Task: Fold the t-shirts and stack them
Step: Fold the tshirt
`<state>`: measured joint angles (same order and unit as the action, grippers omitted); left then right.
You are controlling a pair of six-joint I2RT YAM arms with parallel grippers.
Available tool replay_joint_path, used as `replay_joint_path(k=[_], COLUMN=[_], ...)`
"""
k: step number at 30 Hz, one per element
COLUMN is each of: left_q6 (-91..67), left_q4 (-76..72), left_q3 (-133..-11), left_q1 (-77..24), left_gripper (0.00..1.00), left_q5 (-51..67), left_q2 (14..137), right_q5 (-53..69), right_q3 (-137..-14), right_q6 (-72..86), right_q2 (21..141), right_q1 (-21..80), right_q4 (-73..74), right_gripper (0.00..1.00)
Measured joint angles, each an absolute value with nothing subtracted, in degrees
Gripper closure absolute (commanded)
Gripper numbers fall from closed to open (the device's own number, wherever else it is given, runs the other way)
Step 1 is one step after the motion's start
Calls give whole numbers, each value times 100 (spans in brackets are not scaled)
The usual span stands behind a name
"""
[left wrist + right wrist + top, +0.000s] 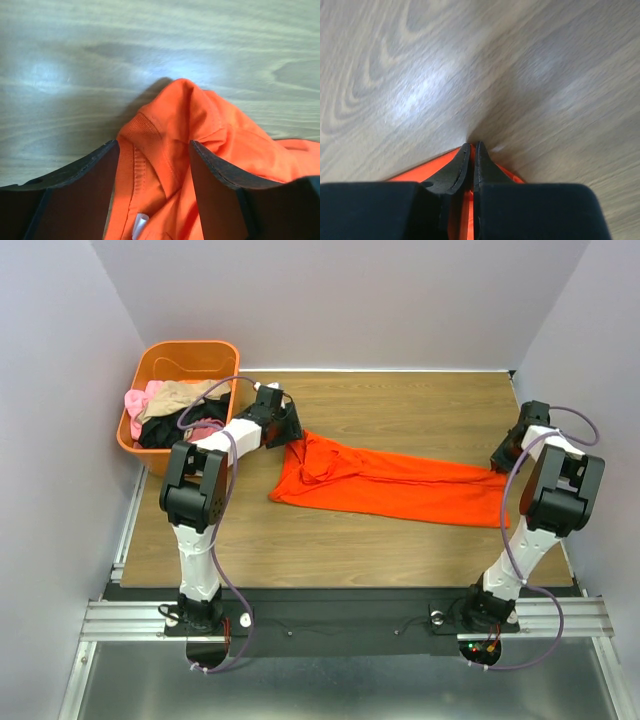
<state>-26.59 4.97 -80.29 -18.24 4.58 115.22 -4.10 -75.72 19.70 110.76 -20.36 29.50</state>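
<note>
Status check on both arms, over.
Right gripper shut on orange t-shirt end. Left gripper straddles the collar, fingers apart, grip unconfirmed. Shirt stretched across table, unfolded. Orange tub of other clothes far left, not in the way.

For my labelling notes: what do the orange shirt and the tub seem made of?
The orange shirt: soft matte knit cloth, perhaps cotton; it wrinkles and has a ribbed, stitched collar. The tub: rigid plastic, likely; smooth moulded rim, slight sheen.
</note>
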Motion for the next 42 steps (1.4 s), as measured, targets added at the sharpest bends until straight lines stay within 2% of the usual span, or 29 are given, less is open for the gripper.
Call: replay_joint_path(k=[9, 18, 30, 42], left_q6=[-3020, -3361, -3479, -3496], left_q4=[644, 694, 1044, 1052], left_q3=[-8488, -9603, -9609, -9614], left_q1=[-1789, -1787, -1789, -1791], left_gripper=[35, 41, 44, 52], left_q5=[762, 1085, 1179, 1225], left_q2=[11437, 12134, 12523, 12584], right_q5=[-379, -296, -292, -272], right_q3=[-7647, -7647, -7647, -7706], right_q6=[1970, 1968, 1968, 1968], right_q2=[11135, 11137, 11146, 11190], right_q1=[-2095, -2095, -2095, -2095], right_q4=[2947, 2947, 2945, 2954], right_gripper=[100, 100, 100, 100])
